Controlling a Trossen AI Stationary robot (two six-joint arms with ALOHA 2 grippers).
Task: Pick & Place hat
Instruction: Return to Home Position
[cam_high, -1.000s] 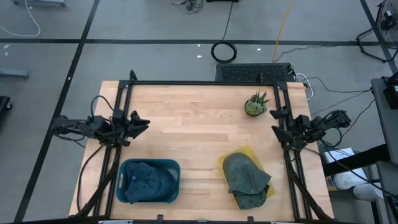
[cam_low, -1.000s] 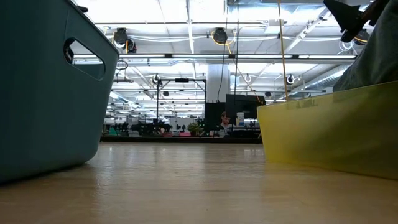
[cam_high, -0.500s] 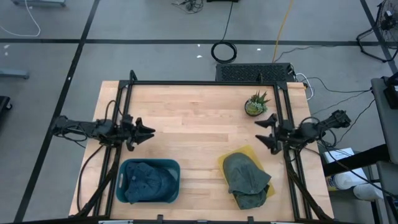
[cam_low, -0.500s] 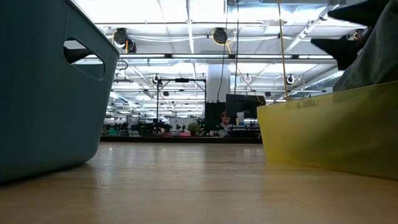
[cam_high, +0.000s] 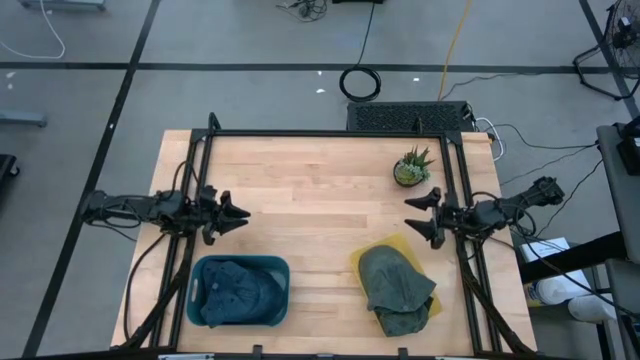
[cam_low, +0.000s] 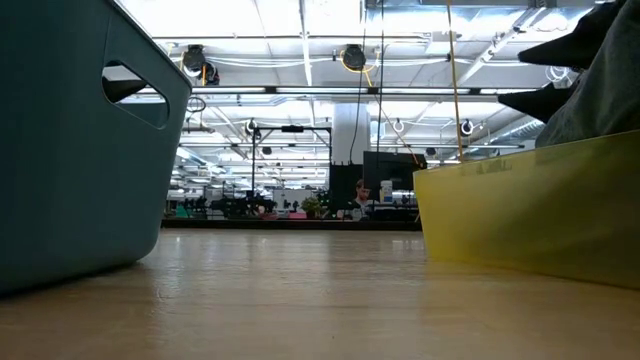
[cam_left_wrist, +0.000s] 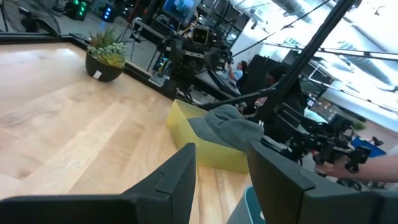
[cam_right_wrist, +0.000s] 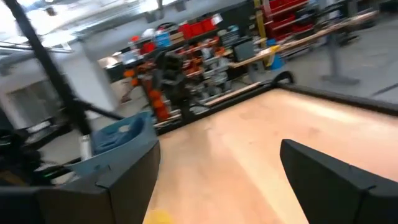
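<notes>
A grey-green hat (cam_high: 396, 285) lies draped over a yellow tray (cam_high: 400, 245) at the table's near right; both also show in the left wrist view, hat (cam_left_wrist: 231, 127) on tray (cam_left_wrist: 202, 144). A blue-grey hat (cam_high: 233, 292) sits inside a teal bin (cam_high: 276, 268) at the near left. My left gripper (cam_high: 246, 213) hangs open above the table's left side, pointing level toward the right, with nothing in it. My right gripper (cam_high: 410, 216) hangs open at the right side, fingers wide apart, pointing level toward the left, just far of the tray.
A small potted plant (cam_high: 412, 168) stands at the far right, behind my right gripper. Black frame rails (cam_high: 320, 133) run along the table's far, left and right edges. Bare wood (cam_high: 320, 210) lies between the two grippers.
My right gripper has swung down from a folded-back pose to point level, reaching toward the table's left. My left gripper has dipped a little and turned level, edging toward the right. Hats, tray and bin have stayed put.
</notes>
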